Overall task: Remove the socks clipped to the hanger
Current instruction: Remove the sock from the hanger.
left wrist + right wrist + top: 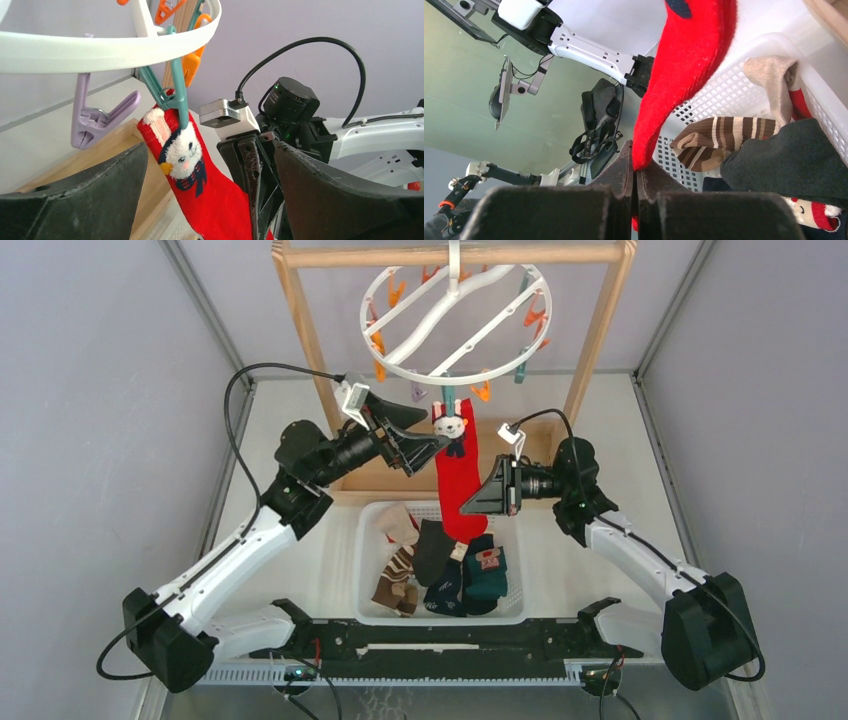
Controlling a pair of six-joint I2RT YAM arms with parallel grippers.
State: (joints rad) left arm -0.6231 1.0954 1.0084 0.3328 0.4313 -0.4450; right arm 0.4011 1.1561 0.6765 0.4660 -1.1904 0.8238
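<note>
One red sock (458, 480) with a snowman figure hangs from a teal clip (172, 95) on the round white hanger (470, 377). My left gripper (432, 432) is open beside the sock's top, just under the ring. In the left wrist view its wide-apart jaws frame the red sock (215, 205) without touching it. My right gripper (466, 506) is shut on the lower end of the sock. The right wrist view shows the red sock's toe (649, 145) pinched between its closed fingers, the right gripper (635, 175) pointing level. Several more socks (440, 565) lie in the basket.
A white perforated basket (362, 560) stands on the table below the hanger, holding a brown-and-cream striped sock (719, 135) and dark ones. The hanger hangs from a wooden frame rack (310, 340). Bare purple (95, 125) and orange (192, 65) clips dangle from the ring.
</note>
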